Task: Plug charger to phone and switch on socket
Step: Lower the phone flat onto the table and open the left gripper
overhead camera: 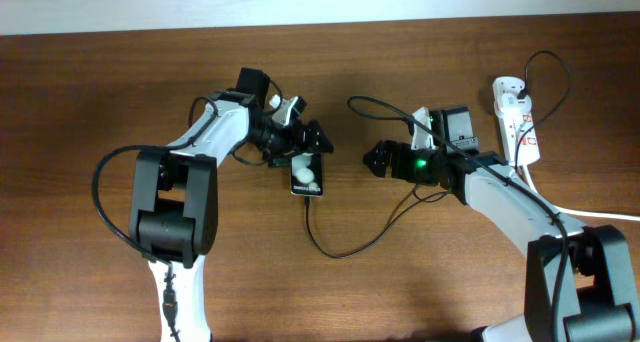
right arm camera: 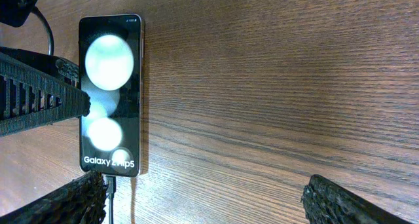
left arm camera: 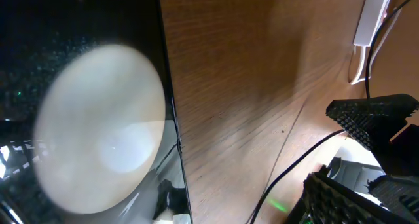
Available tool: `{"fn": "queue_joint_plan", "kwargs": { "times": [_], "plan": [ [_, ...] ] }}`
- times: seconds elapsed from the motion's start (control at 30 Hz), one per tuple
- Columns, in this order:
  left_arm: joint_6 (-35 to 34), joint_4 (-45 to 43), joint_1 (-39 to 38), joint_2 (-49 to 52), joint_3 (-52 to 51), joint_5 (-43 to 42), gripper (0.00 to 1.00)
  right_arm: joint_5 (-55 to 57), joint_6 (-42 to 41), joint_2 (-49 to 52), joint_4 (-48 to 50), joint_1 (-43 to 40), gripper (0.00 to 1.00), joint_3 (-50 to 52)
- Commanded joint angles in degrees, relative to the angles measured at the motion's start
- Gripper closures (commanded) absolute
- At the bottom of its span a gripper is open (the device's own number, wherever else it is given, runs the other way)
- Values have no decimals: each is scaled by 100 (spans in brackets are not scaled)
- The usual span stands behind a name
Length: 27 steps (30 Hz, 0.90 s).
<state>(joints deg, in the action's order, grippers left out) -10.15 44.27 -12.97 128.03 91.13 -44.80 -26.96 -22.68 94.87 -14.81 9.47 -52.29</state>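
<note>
The black phone (overhead camera: 305,176) lies flat at the table's middle, and it also shows in the right wrist view (right arm camera: 110,93) and fills the left of the left wrist view (left arm camera: 85,119). The charger's thin black cable (overhead camera: 345,246) loops over the table, and its plug tip (right arm camera: 111,183) sits in the phone's lettered end. My left gripper (overhead camera: 303,145) is open at the phone's far end, with one ribbed finger (right arm camera: 39,106) over the phone's edge. My right gripper (overhead camera: 378,158) is open and empty, right of the phone. The white socket strip (overhead camera: 520,117) lies at the far right.
The socket's thick white cord (overhead camera: 560,204) runs to the right edge. A thin black cable (overhead camera: 550,77) loops by the strip's far end. The strip's end also shows in the left wrist view (left arm camera: 372,18). Bare wood lies between the phone and the right gripper.
</note>
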Motion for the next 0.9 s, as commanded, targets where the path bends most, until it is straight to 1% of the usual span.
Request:
{"fn": "queue_joint_plan", "kwargs": {
  "times": [0.0, 0.13, 0.17, 0.2, 0.23, 0.27, 0.3, 0.5, 0.57, 0.6, 0.63, 0.7, 0.73, 0.77, 0.8, 0.83, 0.87],
  "plan": [
    [55, 11, 22, 236, -142, 734, 1, 72, 39, 22, 2, 31, 1, 26],
    [55, 11, 22, 236, -142, 734, 1, 72, 39, 22, 2, 31, 1, 26],
    [55, 11, 22, 236, -142, 734, 10, 72, 39, 22, 2, 31, 1, 26],
    [55, 11, 22, 236, -142, 732, 21, 72, 39, 22, 2, 31, 2, 28],
    [55, 11, 22, 236, -142, 732, 24, 72, 39, 22, 2, 31, 1, 26],
    [55, 11, 22, 236, -142, 732, 11, 72, 39, 22, 2, 31, 1, 26],
    [55, 11, 22, 236, -142, 734, 1, 72, 39, 22, 2, 31, 1, 26],
    [55, 11, 26, 236, -142, 732, 1, 72, 39, 22, 2, 31, 1, 26],
    [55, 11, 26, 236, -142, 732, 13, 72, 39, 22, 2, 31, 1, 26],
    [55, 11, 26, 236, -142, 732, 4, 72, 39, 22, 2, 31, 1, 26],
    [55, 11, 26, 236, -142, 732, 1, 72, 39, 22, 2, 31, 1, 26],
    [55, 11, 26, 236, -142, 734, 1, 72, 39, 22, 2, 31, 1, 26],
    [55, 11, 26, 236, -142, 732, 9, 72, 39, 22, 2, 31, 1, 26],
    [55, 11, 26, 236, -142, 734, 24, 72, 39, 22, 2, 31, 2, 26],
    [55, 11, 26, 236, -142, 734, 6, 72, 39, 22, 2, 31, 1, 26],
    [55, 11, 26, 236, -142, 732, 1, 72, 39, 22, 2, 31, 1, 26],
    [55, 11, 26, 236, -142, 732, 1, 70, 39, 22, 2, 31, 1, 26]
  ]
}}
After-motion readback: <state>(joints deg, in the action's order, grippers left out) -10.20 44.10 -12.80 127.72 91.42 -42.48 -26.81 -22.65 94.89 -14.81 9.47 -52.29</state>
